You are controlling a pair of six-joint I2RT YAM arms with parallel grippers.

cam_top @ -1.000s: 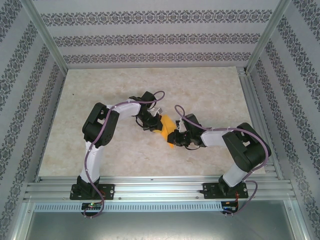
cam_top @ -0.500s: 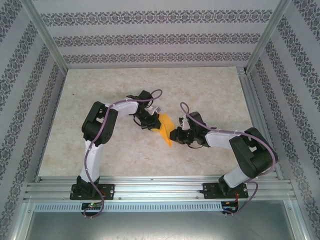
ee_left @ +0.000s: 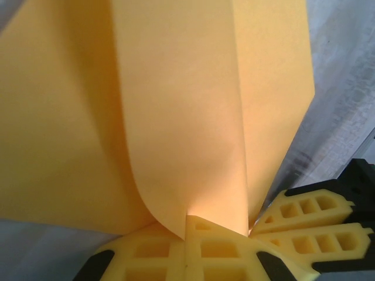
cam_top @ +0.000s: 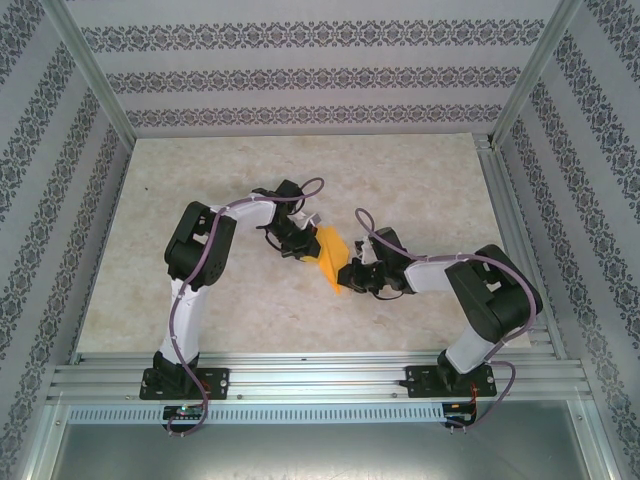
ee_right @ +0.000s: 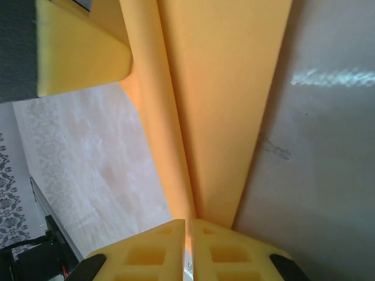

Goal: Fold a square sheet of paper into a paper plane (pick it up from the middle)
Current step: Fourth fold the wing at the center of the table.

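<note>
1. Change: sheet of paper (cam_top: 331,256) sits a little further left than 1 s ago. The right arm's elbow swung outward and has come back, and the left gripper (cam_top: 298,243) has drawn slightly outward.
2. Meaning: judged a mid-fold adjustment, working the crease. The sheet shows 1 long centre fold with layered flaps, not yet a narrow dart.
3. Left jaws: pressed together on the fold at the sheet's near edge, per the left wrist view.
4. Right gripper (cam_top: 350,276): jaws likewise clamped on the crease at the opposite end.
5. Location: sheet spans the gap between the 2 grippers over the mid table (cam_top: 200,200); contact with the surface cannot be told.
</note>
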